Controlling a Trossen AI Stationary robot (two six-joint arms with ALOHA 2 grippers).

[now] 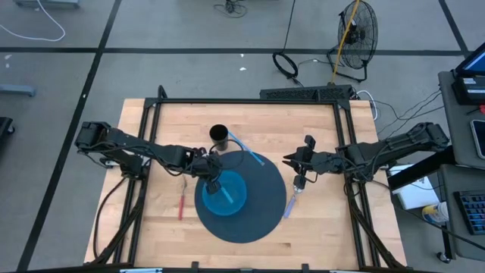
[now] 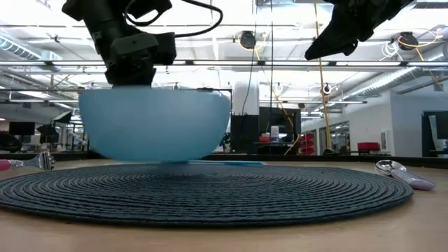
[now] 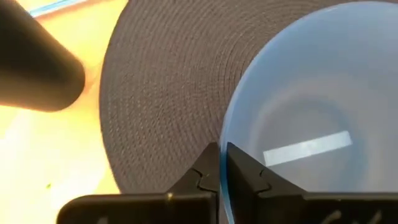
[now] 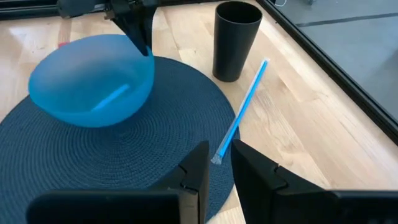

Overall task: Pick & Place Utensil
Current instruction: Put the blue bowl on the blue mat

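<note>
- The left end effector (image 1: 214, 180) is pinching the rim of the blue bowl (image 1: 225, 192), its fingers (image 3: 244, 169) closed narrow on the bowl wall, one inside and one outside.
- The bowl is being held tilted just above the round dark placemat (image 1: 261, 212); in the low view it looks tipped and barely lifted.
- The right end effector (image 1: 295, 161) is hovering above the mat's edge, holding nothing, its fingers (image 4: 196, 165) parted only a little.
- The blue straw (image 4: 242, 109) is lying just ahead of the right end effector, partly on the mat and partly on the tabletop (image 1: 167, 227), pointing toward the black cup (image 4: 236, 38) beyond it.
- A spoon (image 1: 292, 203) is lying below and just beside the right end effector, at the mat's rim; a red-handled utensil (image 1: 181, 203) is lying on the far side of the left end effector from the bowl.
- Judgement: the bowl is being set down on the mat while the right arm is staying still. The next move is lowering the bowl onto the mat and opening the left fingers to let it go.
- Open room: bare wood is lying beyond the right end effector; the cup and mat edge are crowding the straw's far end.
</note>
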